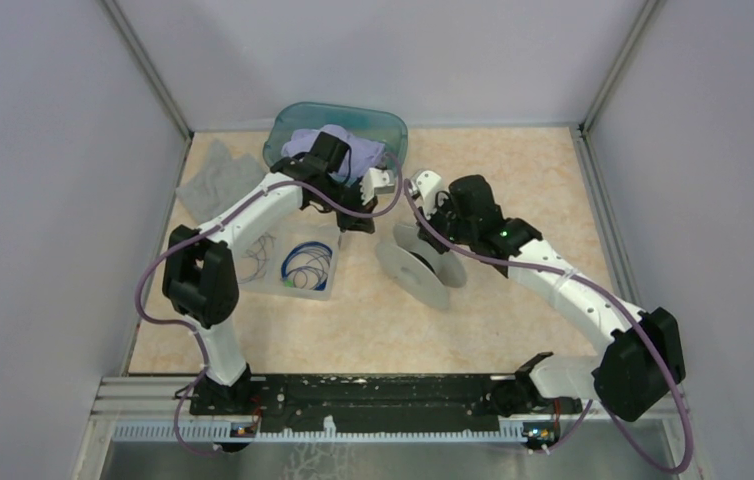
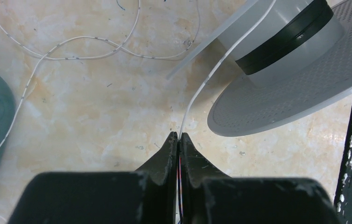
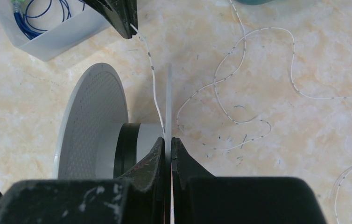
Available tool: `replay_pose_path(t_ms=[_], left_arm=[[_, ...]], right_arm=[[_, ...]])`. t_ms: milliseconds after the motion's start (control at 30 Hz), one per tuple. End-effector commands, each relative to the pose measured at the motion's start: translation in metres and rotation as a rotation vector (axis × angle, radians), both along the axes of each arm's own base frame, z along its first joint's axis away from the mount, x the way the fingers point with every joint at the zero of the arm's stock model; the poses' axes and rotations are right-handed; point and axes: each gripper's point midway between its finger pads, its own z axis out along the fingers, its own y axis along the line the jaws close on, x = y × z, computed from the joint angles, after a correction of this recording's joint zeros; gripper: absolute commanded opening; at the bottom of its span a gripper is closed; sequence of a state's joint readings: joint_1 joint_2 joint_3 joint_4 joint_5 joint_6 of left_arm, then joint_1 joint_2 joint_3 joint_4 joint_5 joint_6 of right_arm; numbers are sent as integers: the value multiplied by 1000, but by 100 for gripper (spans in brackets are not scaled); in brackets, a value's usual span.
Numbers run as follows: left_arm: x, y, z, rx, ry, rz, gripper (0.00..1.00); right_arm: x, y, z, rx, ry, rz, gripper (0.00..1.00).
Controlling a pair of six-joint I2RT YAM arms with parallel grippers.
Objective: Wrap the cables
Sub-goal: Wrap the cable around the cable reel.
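Diagonally, white cable [image 2: 210, 77] stretches from left fingers [image 2: 165, 158] to spool [image 2: 295, 93].

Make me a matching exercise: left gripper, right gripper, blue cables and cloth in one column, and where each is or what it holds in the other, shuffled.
1. left gripper
2. right gripper
3. blue cables
4. cloth

A. in the bin
B. shut on the spool
C. in the tray
D. shut on the white cable

Pairs: 1-D, 2-B, 3-C, 4-A
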State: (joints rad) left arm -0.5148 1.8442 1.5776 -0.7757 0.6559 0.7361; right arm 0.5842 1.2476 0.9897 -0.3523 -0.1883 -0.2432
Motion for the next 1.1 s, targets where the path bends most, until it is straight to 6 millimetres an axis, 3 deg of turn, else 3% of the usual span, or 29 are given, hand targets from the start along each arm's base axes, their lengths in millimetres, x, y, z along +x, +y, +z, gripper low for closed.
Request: replay_pose_path(t_ms=[0, 300, 633, 900, 1067], left_arm=[[3, -12, 7, -83, -13, 8, 10], [9, -20, 39, -160, -56, 3, 36], [9, -8, 109, -323, -164, -4, 80], [24, 20, 134, -386, -269, 67, 87], [19, 36, 120, -375, -286, 58, 91]], right_arm=[[7, 5, 39, 68, -54, 53, 0], [13, -6, 60, 75, -91, 41, 0], [11, -31, 116, 71, -169, 37, 0], [-3, -34, 161, 79, -199, 73, 0], [-5, -34, 183, 109, -216, 63, 0]])
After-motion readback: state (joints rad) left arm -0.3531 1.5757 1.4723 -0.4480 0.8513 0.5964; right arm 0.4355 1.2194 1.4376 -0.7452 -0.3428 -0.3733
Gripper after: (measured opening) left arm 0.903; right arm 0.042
